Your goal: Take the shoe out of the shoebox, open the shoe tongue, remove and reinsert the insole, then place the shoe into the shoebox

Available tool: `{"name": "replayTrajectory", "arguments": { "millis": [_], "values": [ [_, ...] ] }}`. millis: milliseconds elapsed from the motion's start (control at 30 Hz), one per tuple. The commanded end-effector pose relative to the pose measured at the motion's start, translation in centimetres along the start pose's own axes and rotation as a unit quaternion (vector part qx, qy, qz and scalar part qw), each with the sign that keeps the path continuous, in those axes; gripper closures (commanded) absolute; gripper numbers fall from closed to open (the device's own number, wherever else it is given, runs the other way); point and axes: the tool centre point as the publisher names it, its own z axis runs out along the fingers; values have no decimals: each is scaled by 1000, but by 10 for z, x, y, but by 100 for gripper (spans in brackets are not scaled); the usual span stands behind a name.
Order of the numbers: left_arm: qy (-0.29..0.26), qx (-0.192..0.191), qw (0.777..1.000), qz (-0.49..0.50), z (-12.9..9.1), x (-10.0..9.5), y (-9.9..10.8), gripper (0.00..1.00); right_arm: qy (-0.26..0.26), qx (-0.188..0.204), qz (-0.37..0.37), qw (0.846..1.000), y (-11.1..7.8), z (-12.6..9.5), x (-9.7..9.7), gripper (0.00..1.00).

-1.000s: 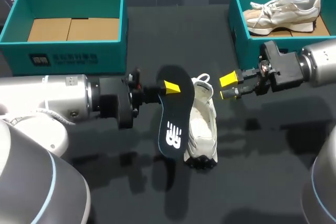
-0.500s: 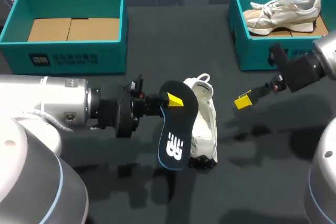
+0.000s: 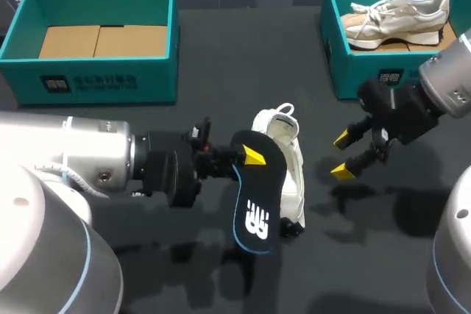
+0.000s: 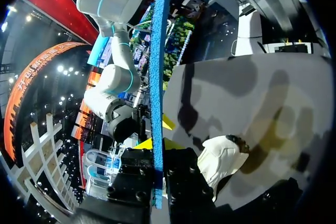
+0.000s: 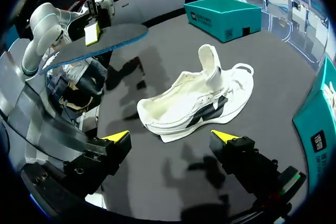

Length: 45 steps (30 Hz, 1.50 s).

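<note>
A white shoe (image 3: 285,154) lies on the dark table, its tongue (image 5: 210,64) standing up and its opening bare. My left gripper (image 3: 249,157) is shut on one end of the black insole (image 3: 255,207), which hangs tilted just above the shoe's left side. From the left wrist the insole (image 4: 157,77) shows edge-on as a blue strip between the fingers, my left gripper (image 4: 156,136) clamped on it. My right gripper (image 3: 343,155) stands open to the right of the shoe, apart from it. Its fingers (image 5: 118,138) are spread wide, with the shoe (image 5: 194,103) ahead of my right gripper (image 5: 170,137).
A teal shoebox (image 3: 340,42) at the back right holds a second pale shoe (image 3: 397,11). Another teal shoebox (image 3: 96,79) at the back left has only cardboard on its floor. Bare table lies in front of the shoe.
My left gripper has carried the insole to the right and nearer, beside and over the shoe. My right gripper has drawn back to the right, away from the shoe, and turned, staying open.
</note>
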Motion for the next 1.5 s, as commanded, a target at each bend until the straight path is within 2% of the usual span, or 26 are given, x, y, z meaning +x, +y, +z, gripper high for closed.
{"name": "replayTrajectory", "arguments": {
  "millis": [33,267,333,367,667,967,1267,1500],
  "values": [
    [1,-7,1000,2,11,2,-4,100,-1,8,2,1000,5,-2,2,0],
    [9,-4,1000,0,23,9,-13,100,-1,8,2,1000,5,-2,2,0],
    [14,-7,1000,-4,26,11,-16,100,-31,72,-56,995,10,0,7,0],
    [18,-10,1000,-9,29,13,-17,100,-61,85,-75,992,8,2,8,0],
    [37,-12,998,-40,44,20,-17,100,-135,132,-125,974,-14,20,4,0],
    [43,-14,996,-76,58,27,-8,100,-150,135,-158,967,-26,42,-16,0],
    [48,-33,992,-108,67,43,8,100,-135,133,-155,970,-36,60,-33,0],
    [52,-36,991,-118,69,52,15,100,-126,133,-132,974,-41,66,-37,0]
  ]
}}
